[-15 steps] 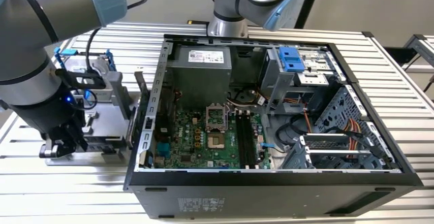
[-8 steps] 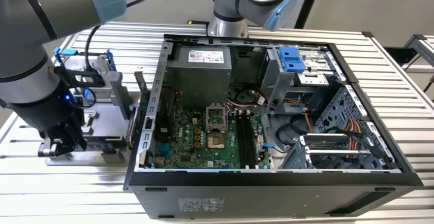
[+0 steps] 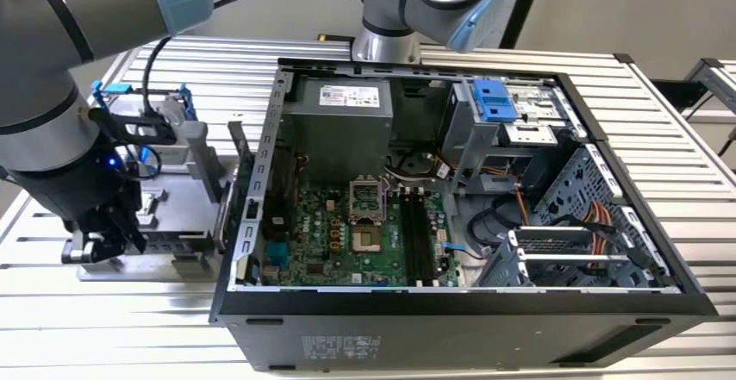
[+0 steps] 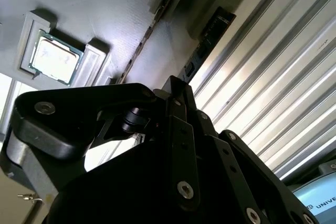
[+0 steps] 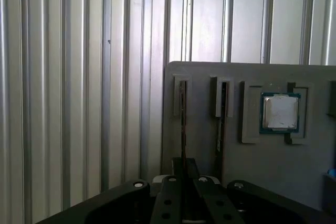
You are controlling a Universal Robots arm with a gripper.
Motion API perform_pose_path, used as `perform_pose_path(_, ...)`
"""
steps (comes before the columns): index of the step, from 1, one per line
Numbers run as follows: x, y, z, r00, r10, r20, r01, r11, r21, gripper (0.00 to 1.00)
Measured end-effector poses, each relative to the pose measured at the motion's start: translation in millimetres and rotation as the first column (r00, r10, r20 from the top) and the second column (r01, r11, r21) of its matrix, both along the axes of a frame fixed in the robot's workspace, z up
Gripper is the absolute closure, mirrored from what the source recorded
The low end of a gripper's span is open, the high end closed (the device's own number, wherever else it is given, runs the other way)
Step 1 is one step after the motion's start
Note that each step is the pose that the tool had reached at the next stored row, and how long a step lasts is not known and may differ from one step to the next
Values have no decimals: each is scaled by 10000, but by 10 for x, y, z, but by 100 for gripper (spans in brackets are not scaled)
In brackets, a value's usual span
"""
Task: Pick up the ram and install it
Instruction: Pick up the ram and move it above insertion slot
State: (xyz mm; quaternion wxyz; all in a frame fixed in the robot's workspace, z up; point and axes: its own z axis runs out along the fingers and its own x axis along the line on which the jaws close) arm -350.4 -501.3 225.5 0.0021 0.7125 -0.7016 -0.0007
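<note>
Open PC case (image 3: pixel 460 328) w/ motherboard (image 3: pixel 333 242); CPU (image 5: pixel 281 112) in grey tray (image 5: pixel 273 166).

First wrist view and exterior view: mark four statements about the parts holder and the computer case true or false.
1. The CPU chip sits in a recess of the gray holder. True.
2. The holder lies inside the computer case. False: it rests on the ribbed metal table, outside the case at the exterior view's left.
3. A ram stick stands on edge in a holder slot, with a second one beside it. True.
4. The case is closed. False: it is open, showing the motherboard.
</note>
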Motion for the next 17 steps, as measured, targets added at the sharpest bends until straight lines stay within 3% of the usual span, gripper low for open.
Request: perform_pose_path(17, 0, 0, 87, 10000, 0, 0, 0, 10000, 1, 100)
